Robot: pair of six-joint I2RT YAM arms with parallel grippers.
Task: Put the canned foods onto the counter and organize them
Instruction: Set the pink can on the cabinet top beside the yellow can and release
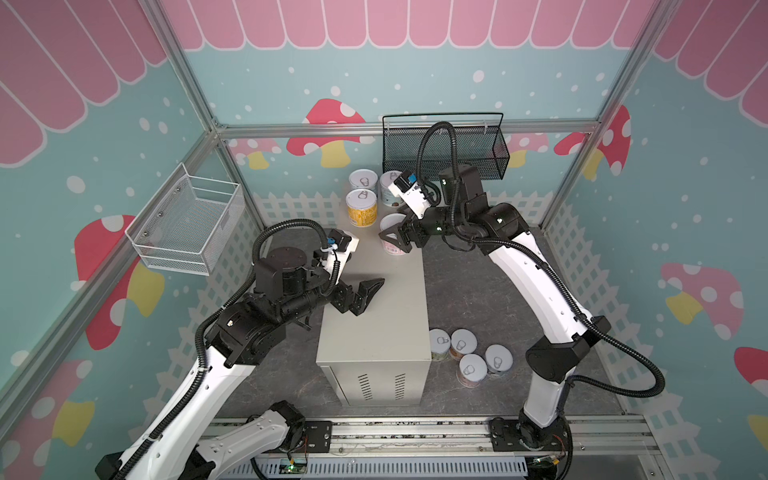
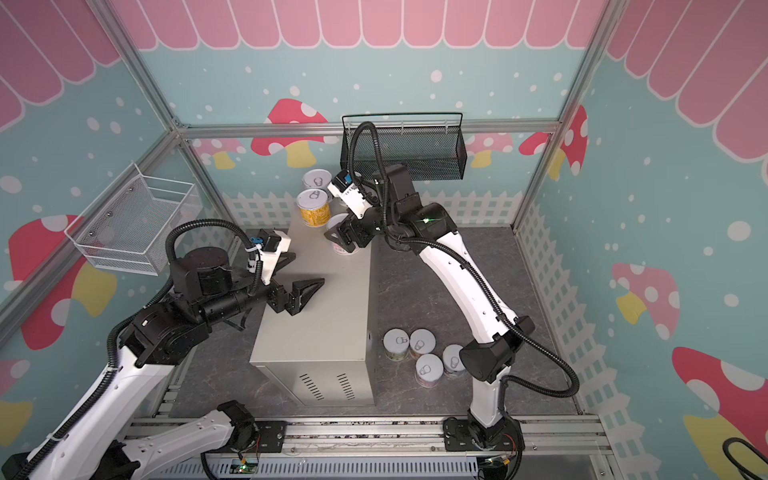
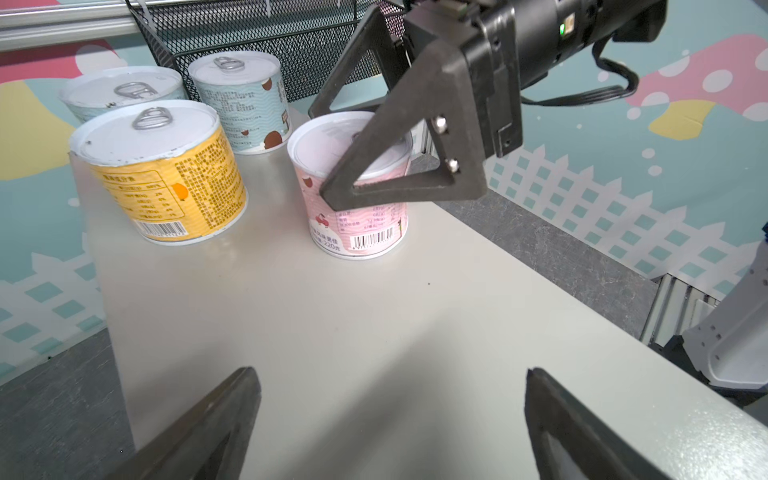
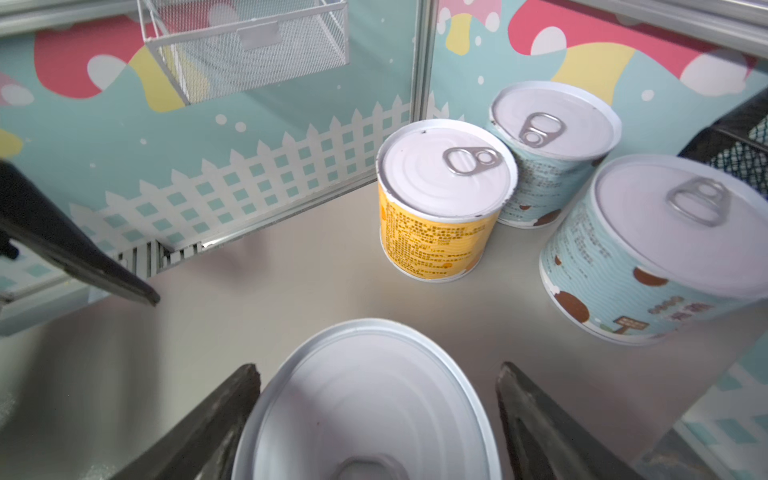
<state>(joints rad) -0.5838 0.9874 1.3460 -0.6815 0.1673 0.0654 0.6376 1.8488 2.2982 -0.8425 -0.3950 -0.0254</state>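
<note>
As I judge it, the step in hand is setting down the 4th of 8 cans. The right gripper (image 4: 378, 368) has its fingers (image 4: 216, 424) parted on either side of the pink can (image 3: 357, 224), with a thin gap showing beside the lid, so it grips nothing. The can stands upright on the raised surface (image 1: 386, 328), at about 5 o'clock from the yellow can (image 1: 362, 210). The 2 blue cans (image 1: 363, 179) stand beyond it at the 12 o'clock end.

The left gripper (image 3: 390, 370) hovers over the bare middle of that surface, spread wide and empty.

The next move probably calls for a straight lift, so that neither finger tips the pink can or clips the blue can at its 12 o'clock. After that comes a reach to the 4 waiting cans (image 1: 472, 369), clustered upright on the dark lower surface (image 1: 457, 291) at 3 o'clock of the raised one, near its 6 o'clock end.

The raised surface is a beige-grey metal box with vent slots on its 6 o'clock face. A black mesh basket (image 1: 457, 153) hangs on the 12 o'clock wall and a white wire basket (image 1: 187, 224) on the 9 o'clock wall. The teal walls are printed with mushrooms and a picket fence.
</note>
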